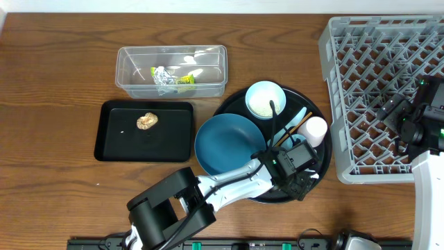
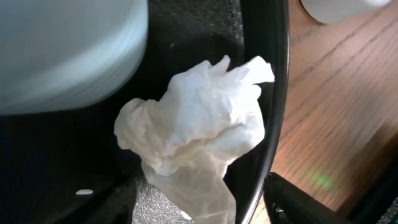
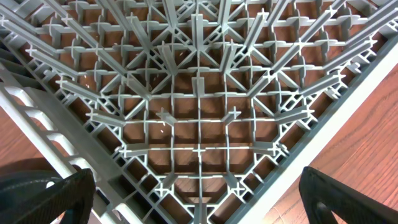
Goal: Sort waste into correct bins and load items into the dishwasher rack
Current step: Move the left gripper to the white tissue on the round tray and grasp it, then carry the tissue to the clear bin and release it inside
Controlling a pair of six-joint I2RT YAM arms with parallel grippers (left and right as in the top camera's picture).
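My left gripper [image 1: 298,179] is low over the right front edge of the round black tray [image 1: 229,104]. In the left wrist view its fingers [image 2: 214,211] are open on either side of a crumpled white paper wad [image 2: 193,130] that lies just inside the tray's rim. One rice grain [image 2: 84,191] lies nearby. The blue plate [image 1: 225,144], bowl [image 1: 266,98], a cup [image 1: 314,130], spoon [image 1: 293,119] and stick [image 1: 297,129] sit on the tray. My right gripper [image 1: 406,121] [image 3: 199,199] is open and empty above the grey rack [image 1: 368,83] [image 3: 199,112].
The clear tub [image 1: 132,69] holds a foil wad [image 1: 163,78] and the yellow-green wrapper [image 1: 184,80]. The black rectangular tray [image 1: 118,139] holds the brown lump [image 1: 146,121]. Another pale, blurred dish [image 2: 62,50] is close to the wad.
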